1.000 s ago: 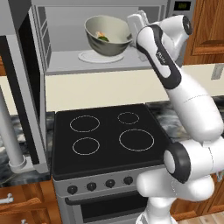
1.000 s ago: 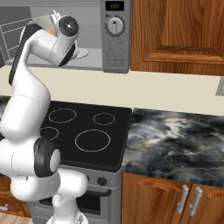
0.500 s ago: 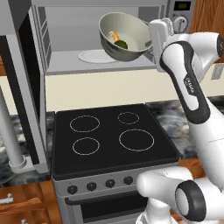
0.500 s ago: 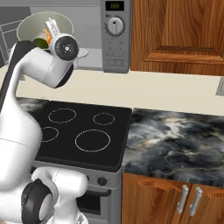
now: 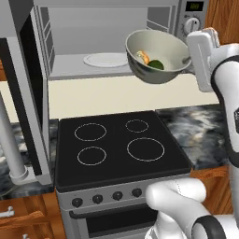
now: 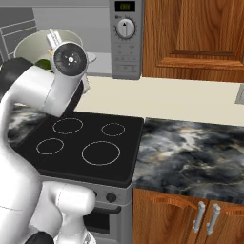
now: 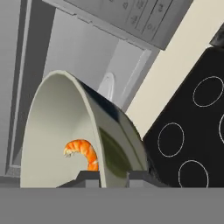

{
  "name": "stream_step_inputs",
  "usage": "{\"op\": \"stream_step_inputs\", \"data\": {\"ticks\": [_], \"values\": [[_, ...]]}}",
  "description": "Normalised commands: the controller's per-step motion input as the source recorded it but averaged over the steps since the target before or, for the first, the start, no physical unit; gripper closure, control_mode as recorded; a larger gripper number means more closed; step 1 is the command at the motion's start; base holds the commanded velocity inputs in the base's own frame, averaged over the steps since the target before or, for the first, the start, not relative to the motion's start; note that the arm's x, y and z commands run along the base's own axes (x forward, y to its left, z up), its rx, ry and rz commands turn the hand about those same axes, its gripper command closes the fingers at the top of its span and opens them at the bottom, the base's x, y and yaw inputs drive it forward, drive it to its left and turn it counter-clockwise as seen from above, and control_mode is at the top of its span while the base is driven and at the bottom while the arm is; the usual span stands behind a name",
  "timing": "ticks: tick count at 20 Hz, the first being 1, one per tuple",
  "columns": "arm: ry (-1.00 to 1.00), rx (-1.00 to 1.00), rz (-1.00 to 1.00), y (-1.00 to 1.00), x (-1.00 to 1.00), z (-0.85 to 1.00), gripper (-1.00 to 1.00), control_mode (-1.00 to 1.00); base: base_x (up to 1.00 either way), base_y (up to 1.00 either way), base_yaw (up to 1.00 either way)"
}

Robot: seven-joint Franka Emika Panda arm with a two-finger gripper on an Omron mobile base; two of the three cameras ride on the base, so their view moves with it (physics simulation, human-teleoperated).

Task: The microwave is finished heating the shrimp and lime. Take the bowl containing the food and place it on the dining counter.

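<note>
The pale grey-green bowl [image 5: 161, 70] hangs tilted in the air in front of the open microwave [image 5: 107, 35], above the back of the stove. Inside it lie the orange shrimp [image 5: 143, 57] and the dark green lime [image 5: 157, 65]. My gripper [image 5: 188, 59] is shut on the bowl's right rim. In the hand view the bowl wall [image 7: 61, 127] stands between my fingertips [image 7: 89, 176], with the shrimp [image 7: 83, 153] just inside and my gripper [image 7: 114, 177] at the bottom. From the right, the bowl [image 6: 28, 45] and lime [image 6: 44, 64] peek out behind my wrist. The dining counter is out of view.
A flat white plate [image 5: 106, 59] stays on the microwave floor. The microwave door [image 5: 23, 93] swings open at the left. The black stovetop [image 5: 116, 144] lies below, with marbled countertop [image 6: 190, 152] and wood cabinets [image 6: 195, 33] to its right. The microwave control panel [image 6: 126, 38] has a round knob.
The bowl has come up off the white plate, tilted, and moved right and outward from the microwave cavity with my gripper holding its rim.
</note>
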Motion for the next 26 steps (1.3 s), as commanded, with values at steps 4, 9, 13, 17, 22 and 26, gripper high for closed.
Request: {"op": "stream_step_inputs", "data": {"ticks": [4,9,13,17,22,26], "values": [[0.19,-0.31,0.04,-0.32,-1.00,-0.87,1.00,-1.00,0.00,0.00,0.00],[0.08,-0.15,0.02,-0.22,-0.87,-0.81,1.00,-1.00,0.00,0.00,0.00],[0.01,0.00,0.00,-0.04,-0.20,-0.09,1.00,-1.00,0.00,0.00,0.00],[0.00,0.00,0.00,0.00,0.00,0.00,1.00,-1.00,0.00,0.00,0.00],[0.00,0.00,0.00,-0.02,0.00,0.00,1.00,-1.00,0.00,0.00,0.00],[0.00,0.00,0.00,-0.14,0.00,0.00,1.00,1.00,0.00,-0.24,0.05]]}}
